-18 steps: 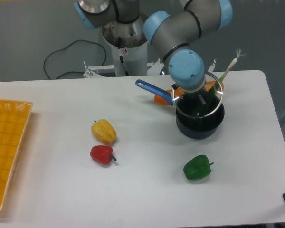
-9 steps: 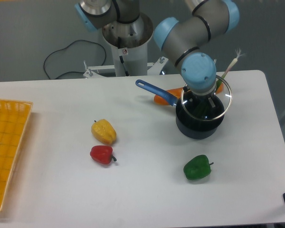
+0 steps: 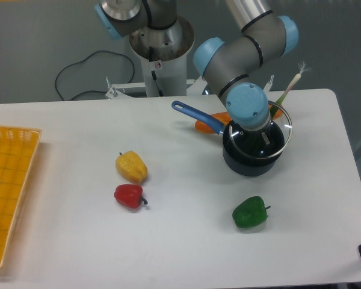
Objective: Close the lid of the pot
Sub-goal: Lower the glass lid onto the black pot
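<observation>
The dark pot (image 3: 250, 162) stands right of centre on the white table, its blue handle (image 3: 195, 115) pointing up and left. The glass pot lid (image 3: 275, 141) with its silver rim hangs just over the pot's mouth, slightly tilted and offset to the right. My gripper (image 3: 256, 136) reaches down onto the lid's centre, shut on the knob, which the blue wrist joint (image 3: 248, 106) mostly hides.
An orange carrot (image 3: 225, 118) lies behind the pot and a green onion (image 3: 289, 87) sticks up out of it. A green pepper (image 3: 250, 212) sits in front of it, a yellow pepper (image 3: 132, 167) and a red pepper (image 3: 129, 195) to the left. A yellow basket (image 3: 9, 180) lies at the left edge.
The gripper carried the lid rightward, then down and slightly back, so it now sits lower, close over the pot's mouth.
</observation>
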`<state>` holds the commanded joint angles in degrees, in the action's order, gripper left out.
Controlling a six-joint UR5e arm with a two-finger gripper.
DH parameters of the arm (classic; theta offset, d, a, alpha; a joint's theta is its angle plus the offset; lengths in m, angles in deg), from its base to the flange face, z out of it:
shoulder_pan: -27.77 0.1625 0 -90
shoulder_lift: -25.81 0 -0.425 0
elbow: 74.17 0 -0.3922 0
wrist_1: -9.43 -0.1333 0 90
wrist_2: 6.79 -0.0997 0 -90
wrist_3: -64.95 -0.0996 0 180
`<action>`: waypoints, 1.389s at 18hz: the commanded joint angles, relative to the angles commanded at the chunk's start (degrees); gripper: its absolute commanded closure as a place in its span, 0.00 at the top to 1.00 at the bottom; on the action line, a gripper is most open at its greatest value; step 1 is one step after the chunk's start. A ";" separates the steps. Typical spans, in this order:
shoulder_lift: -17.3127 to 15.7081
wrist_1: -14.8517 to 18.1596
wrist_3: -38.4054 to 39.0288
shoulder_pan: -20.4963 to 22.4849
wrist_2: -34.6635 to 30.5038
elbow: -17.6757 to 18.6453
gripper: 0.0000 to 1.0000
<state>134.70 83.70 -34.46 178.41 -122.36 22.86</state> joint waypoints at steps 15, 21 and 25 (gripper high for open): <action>0.79 -0.09 2.46 -1.05 -0.09 -0.35 0.49; 0.79 -0.09 2.64 -1.32 -0.09 -0.35 0.50; 0.88 -0.09 2.64 -1.41 -0.09 -0.35 0.53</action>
<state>135.58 83.61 -31.82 177.01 -122.45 22.51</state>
